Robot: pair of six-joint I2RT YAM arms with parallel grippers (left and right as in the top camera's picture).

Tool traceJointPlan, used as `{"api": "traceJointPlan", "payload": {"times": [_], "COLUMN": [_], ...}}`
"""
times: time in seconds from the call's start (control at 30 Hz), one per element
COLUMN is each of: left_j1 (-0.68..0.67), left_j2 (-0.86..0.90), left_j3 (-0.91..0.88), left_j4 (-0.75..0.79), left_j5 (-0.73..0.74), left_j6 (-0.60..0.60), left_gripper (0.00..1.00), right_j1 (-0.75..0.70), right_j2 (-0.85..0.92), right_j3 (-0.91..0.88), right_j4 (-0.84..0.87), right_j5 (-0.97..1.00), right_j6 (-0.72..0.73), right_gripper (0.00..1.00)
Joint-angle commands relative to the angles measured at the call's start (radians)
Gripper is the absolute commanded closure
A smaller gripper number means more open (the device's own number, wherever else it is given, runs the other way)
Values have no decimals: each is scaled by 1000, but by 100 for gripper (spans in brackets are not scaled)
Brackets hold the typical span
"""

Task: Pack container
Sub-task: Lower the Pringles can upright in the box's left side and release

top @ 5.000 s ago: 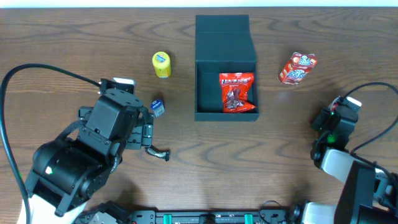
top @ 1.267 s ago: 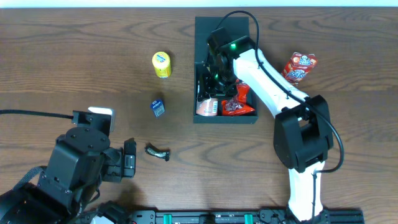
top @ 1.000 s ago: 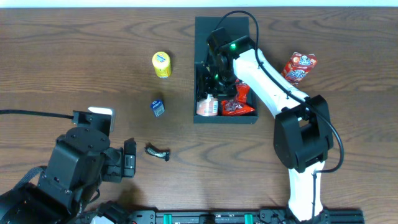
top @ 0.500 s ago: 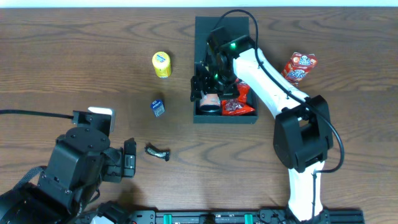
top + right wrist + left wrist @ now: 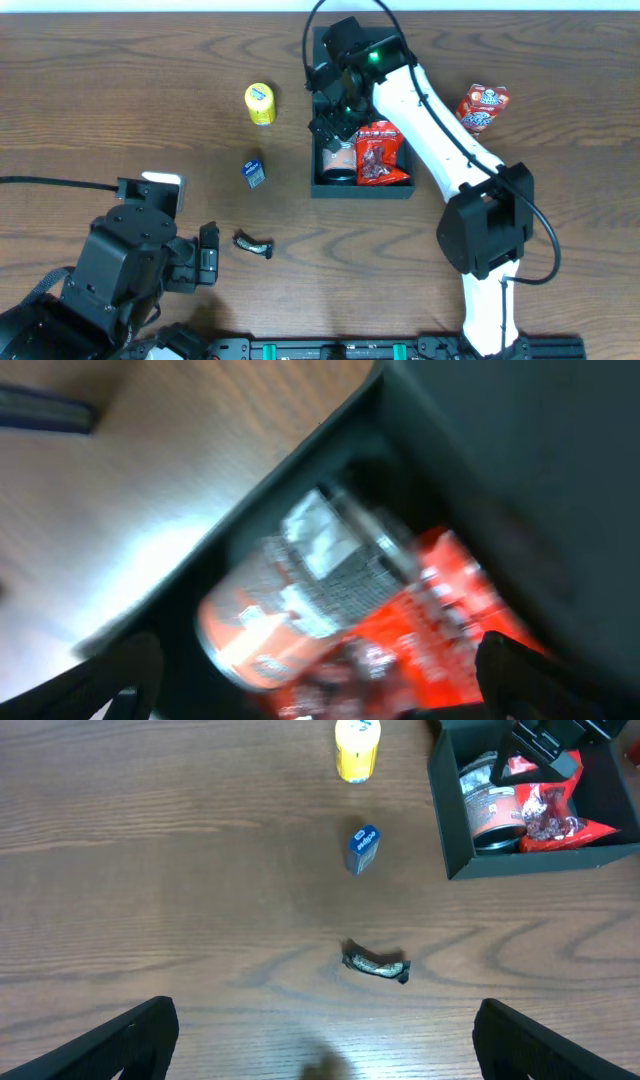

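overhead: the dark teal-black square rigid container (image 5: 362, 190) stands open at the table's far middle, with the right gripper (image 5: 331, 125) over its left half.
left wrist: the left gripper (image 5: 325, 1015) is spread wide, nothing between its fingers.
right wrist: the fingers (image 5: 110, 675) are apart above an orange cylindrical cup (image 5: 290, 600) lying inside the container.

The right arm (image 5: 430, 110) is built of white links and black joints, with a green light (image 5: 372, 57) lit. The left arm (image 5: 120, 270) and left tool (image 5: 325, 1025) are cased in black; a black cable (image 5: 60, 183) is attached.
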Motion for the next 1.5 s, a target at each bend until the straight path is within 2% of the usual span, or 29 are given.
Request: {"api": "traceJointPlan", "payload": {"times": [0.0, 0.17, 0.73, 1.47], "left_j1": [3, 3, 3, 3], "left_j2": [0, 0, 0, 0], "left_j3": [-2, -2, -2, -2], "left_j4": [1, 1, 3, 18], "left_j5": [3, 3, 3, 4], "left_j6": [7, 7, 7, 4], "left_gripper": [5, 5, 5, 5], "right_j1": [5, 3, -62, -68], "right_j2": [10, 12, 109, 122], "right_j3": [2, 2, 2, 2], "right_j4": [26, 74, 5, 10], "right_j5": [71, 19, -193, -252], "right_j6": [-226, -277, -303, -314], "right_gripper": [1, 1, 1, 1]}}
